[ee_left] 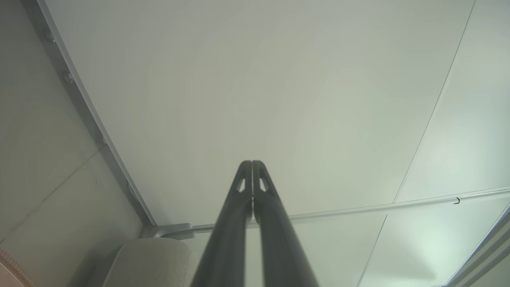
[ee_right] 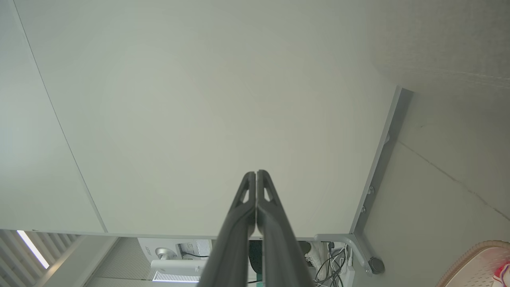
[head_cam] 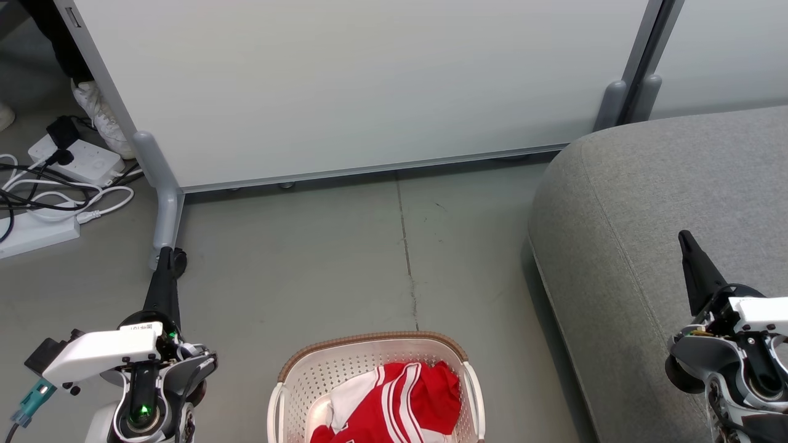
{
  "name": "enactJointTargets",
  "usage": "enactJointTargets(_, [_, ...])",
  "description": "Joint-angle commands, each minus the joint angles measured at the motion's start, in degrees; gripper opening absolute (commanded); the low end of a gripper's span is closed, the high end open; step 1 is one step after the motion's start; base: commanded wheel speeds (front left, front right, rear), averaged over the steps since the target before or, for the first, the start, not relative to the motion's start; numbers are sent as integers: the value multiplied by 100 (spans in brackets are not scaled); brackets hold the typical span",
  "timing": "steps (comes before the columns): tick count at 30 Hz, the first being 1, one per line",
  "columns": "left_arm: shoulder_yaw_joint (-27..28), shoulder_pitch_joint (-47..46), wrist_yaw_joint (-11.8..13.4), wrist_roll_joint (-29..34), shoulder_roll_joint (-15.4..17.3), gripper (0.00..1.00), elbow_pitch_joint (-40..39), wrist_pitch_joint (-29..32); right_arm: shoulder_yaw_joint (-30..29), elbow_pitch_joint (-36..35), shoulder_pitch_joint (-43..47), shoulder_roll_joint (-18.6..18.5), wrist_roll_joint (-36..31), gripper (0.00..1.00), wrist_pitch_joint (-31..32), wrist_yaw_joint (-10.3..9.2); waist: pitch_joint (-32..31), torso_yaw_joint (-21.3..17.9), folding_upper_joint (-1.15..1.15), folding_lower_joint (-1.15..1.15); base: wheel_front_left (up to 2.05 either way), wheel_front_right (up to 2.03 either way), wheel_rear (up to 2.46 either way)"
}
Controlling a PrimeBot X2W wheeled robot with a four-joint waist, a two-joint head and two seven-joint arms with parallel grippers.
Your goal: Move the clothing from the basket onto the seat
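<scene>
The white perforated basket [head_cam: 320, 372] with its brown rim stands on the floor at the bottom centre of the head view, and its edge also shows as the basket [ee_right: 474, 265] in the right wrist view. Inside lies the red clothing [head_cam: 400, 406] with white stripes. The grey seat [head_cam: 665, 209] fills the right side, and the seat [ee_left: 151, 261] shows in the left wrist view too. My left gripper [head_cam: 165, 252] hovers left of the basket, shut and empty. My right gripper [head_cam: 682, 235] is over the seat, shut and empty. Both fingertip pairs touch in the wrist views: left gripper [ee_left: 252, 163], right gripper [ee_right: 255, 173].
A white partition panel [head_cam: 345, 86] on grey feet stands across the back. Power strips and tangled cables [head_cam: 55, 184] lie on the floor at the far left, beside a person's white shoe [head_cam: 101, 120]. Bare grey floor [head_cam: 345, 264] stretches between the basket and the panel.
</scene>
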Motion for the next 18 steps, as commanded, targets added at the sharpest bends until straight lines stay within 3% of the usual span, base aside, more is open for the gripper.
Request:
enactJointTargets(1, [17, -95, -27, -6, 17, 0, -7, 18, -2, 15, -13, -46, 5, 0, 9, 16, 0, 0, 0, 0, 0, 0, 0])
enactJointTargets(14, [16, -95, -27, -6, 17, 0, -7, 18, -2, 15, -13, -46, 5, 0, 10, 16, 0, 0, 0, 0, 0, 0, 0])
enactJointTargets(15, [16, -95, -27, -6, 17, 100, -7, 18, -2, 15, -13, -46, 5, 100, 9, 16, 0, 0, 0, 0, 0, 0, 0])
enactJointTargets(18, [-9, 52, 2, 10, -10, 100, 30, -18, 14, -1, 54, 27, -1, 100, -35, -1, 0, 0, 0, 0, 0, 0, 0])
